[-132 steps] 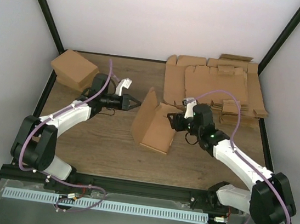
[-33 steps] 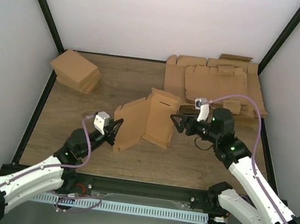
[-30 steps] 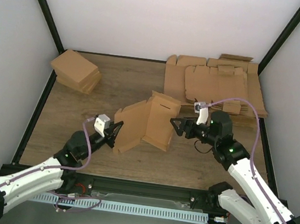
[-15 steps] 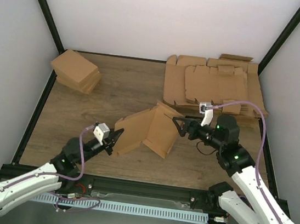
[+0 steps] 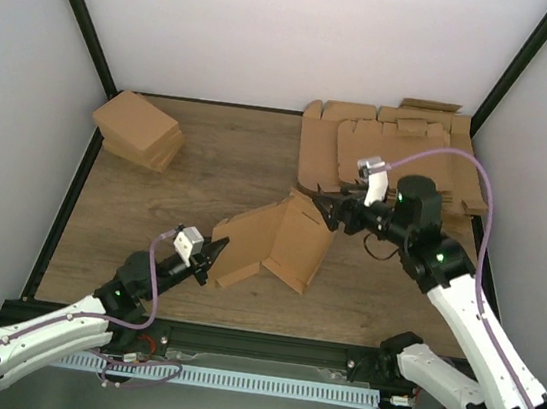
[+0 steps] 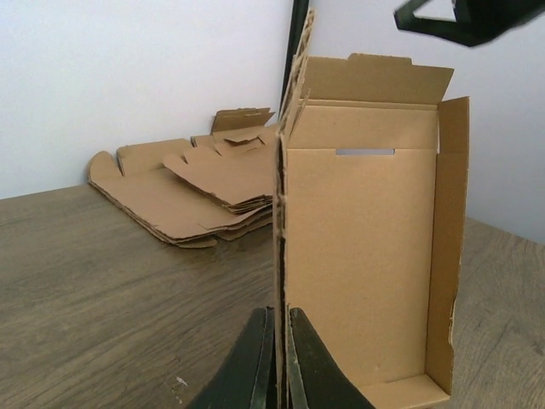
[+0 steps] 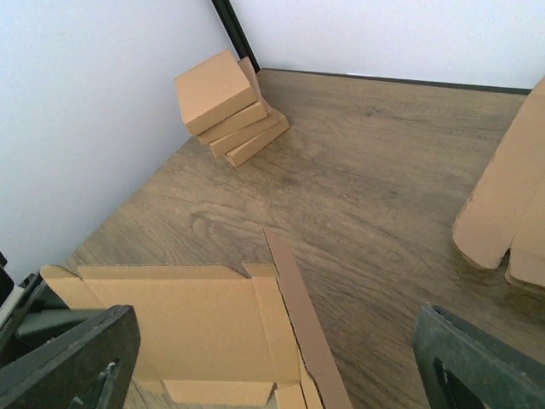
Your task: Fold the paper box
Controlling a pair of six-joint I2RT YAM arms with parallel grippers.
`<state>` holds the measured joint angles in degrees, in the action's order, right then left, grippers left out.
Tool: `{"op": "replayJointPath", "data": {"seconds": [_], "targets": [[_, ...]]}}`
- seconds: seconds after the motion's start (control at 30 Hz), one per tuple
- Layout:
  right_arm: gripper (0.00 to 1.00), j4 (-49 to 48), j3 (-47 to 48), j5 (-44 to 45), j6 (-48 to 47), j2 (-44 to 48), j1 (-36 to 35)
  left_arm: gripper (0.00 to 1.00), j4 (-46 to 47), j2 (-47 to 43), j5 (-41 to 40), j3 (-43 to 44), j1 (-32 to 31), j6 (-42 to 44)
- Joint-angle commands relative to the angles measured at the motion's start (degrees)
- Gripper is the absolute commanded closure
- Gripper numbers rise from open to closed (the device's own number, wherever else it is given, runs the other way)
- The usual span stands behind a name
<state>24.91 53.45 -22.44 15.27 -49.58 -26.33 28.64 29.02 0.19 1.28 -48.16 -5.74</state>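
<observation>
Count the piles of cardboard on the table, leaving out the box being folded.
2. The cartons sit stacked at the back left; the flat sheets lie piled at the back right. No third pile shows in any view.

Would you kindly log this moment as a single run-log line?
left gripper: shut on paper box edge | right gripper: open, near its top | paper box: partly folded

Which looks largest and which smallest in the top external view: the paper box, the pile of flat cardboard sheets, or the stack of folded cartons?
1. pile of flat cardboard sheets, though an arm covers part of it
2. paper box
3. stack of folded cartons
</observation>
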Motion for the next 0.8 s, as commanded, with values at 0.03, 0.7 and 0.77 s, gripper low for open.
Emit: {"op": "replayJointPath", "data": {"seconds": [0.03, 0.7, 0.77], "targets": [[0.15, 13.0, 13.6, -3.0, -12.5, -10.6, 0.0, 0.96, -3.0, -0.2, 1.1, -2.9, -0.5, 0.0], [0.64, 29.8, 28.5, 31.3, -16.5, -30.5, -20.3, 0.96, -4.0, -2.6, 0.4, -3.0, -0.7, 0.7], [0.71, 29.7, 28.5, 31.2, -16.7, -29.6, -20.6, 0.93, -4.0, -2.7, 0.1, -2.9, -0.7, 0.6]]}}
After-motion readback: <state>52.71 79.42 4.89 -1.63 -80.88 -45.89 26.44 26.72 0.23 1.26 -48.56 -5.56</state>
